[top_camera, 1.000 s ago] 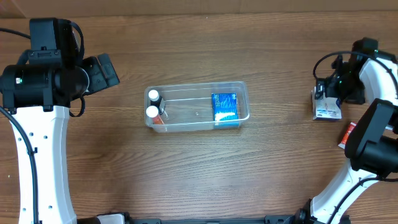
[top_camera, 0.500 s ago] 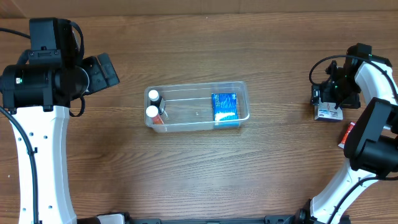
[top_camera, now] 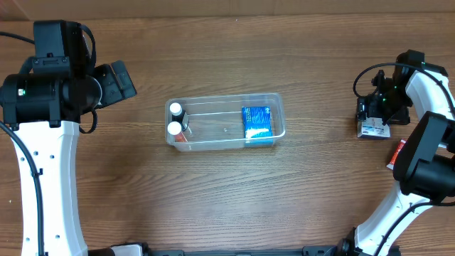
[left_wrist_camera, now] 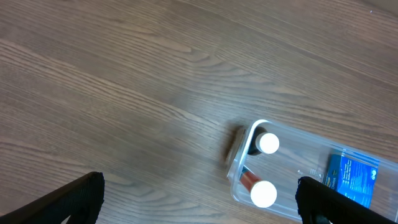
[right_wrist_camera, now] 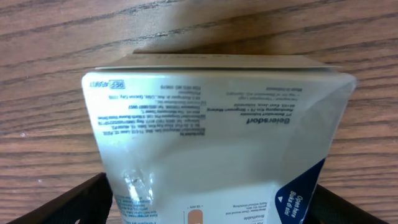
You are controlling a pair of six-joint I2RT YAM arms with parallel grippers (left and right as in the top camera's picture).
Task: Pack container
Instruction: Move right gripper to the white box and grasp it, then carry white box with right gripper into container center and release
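Container [left_wrist_camera: 298, 168] holds two white-capped bottles [left_wrist_camera: 268, 144], perhaps a blue box [left_wrist_camera: 352, 178].

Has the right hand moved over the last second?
Yes. The right hand shifted slightly toward the clear plastic rectangular container, settling over the white printed box.

The surface [top_camera: 213, 192] is matt grained wood; the tub [top_camera: 277, 107] is clear glossy plastic; the white box [right_wrist_camera: 211, 143] is smooth, slightly shiny card.

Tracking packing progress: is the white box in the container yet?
Out. The box sits on the table, far right of the container.
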